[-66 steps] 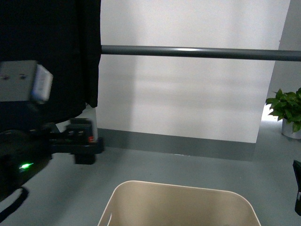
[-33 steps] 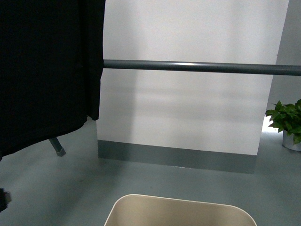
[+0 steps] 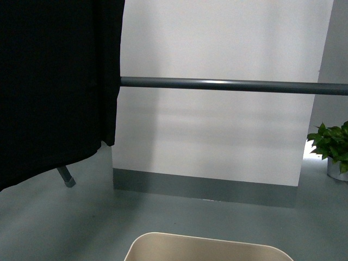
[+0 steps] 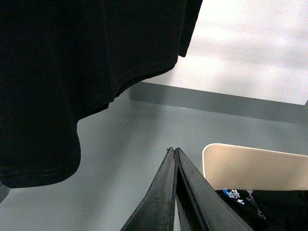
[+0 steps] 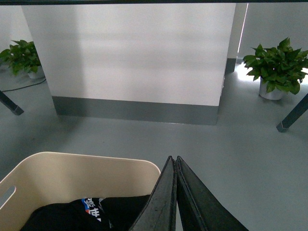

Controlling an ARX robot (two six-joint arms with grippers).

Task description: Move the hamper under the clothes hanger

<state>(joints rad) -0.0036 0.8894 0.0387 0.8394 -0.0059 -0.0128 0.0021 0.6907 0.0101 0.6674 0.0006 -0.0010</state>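
Hamper (image 5: pixel 72 180) sits beside both tools, left tool (image 4: pixel 174 150) and right tool (image 5: pixel 173 158) pressed closed, empty.

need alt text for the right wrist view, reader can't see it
A shut right gripper points over the corner of a beige hamper that holds dark clothing on a grey floor. Ahead stands a white wall panel, with a potted plant on either side.

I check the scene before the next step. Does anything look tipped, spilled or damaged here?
Nothing stands out. The hamper stands upright on the floor with dark clothing inside it, the clothes hanger looks straight, and a black garment hangs from it.
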